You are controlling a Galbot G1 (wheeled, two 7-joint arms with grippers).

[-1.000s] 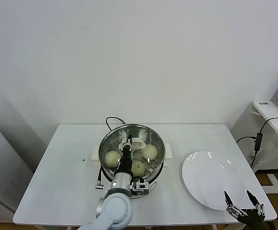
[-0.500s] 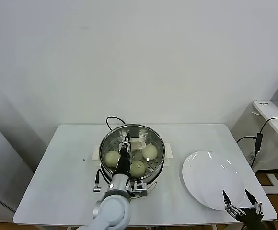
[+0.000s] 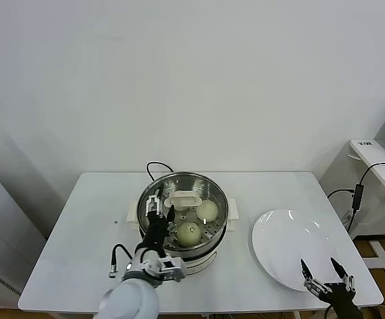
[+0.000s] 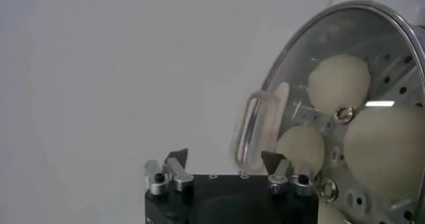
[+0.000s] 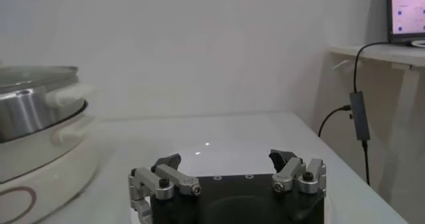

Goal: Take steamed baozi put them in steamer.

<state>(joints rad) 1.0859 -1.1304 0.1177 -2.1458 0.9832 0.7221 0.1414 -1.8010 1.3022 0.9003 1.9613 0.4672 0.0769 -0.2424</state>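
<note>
The steamer [image 3: 182, 214] sat on the white table [image 3: 79, 246], a little left of the table's centre, with its black cord [image 3: 154, 166] looping away at twelve o'clock. A glass lid with a white handle [image 3: 181, 199] lay over the pot. Through it the head view showed two buns clearly: one [image 3: 207, 211] toward two o'clock in the pot and one [image 3: 188, 232] toward five o'clock. The left wrist view showed four buns [image 4: 339, 80] under the glass, grouped around the centre of the perforated tray.

The left gripper [image 3: 159, 207] hovered over the pot's nine o'clock side, its fingers spread wide and holding nothing. In its own wrist view the two fingertips [image 4: 178, 157] stood well apart, with the lid's handle [image 4: 259, 127] just beyond them and not between them.

The white plate [image 3: 291, 249] lay at three o'clock from the steamer, well apart from it, with nothing on it. The right gripper [image 3: 322, 274] waited at the plate's five o'clock edge, near the front of the table, its fingers also spread wide and empty.
</note>
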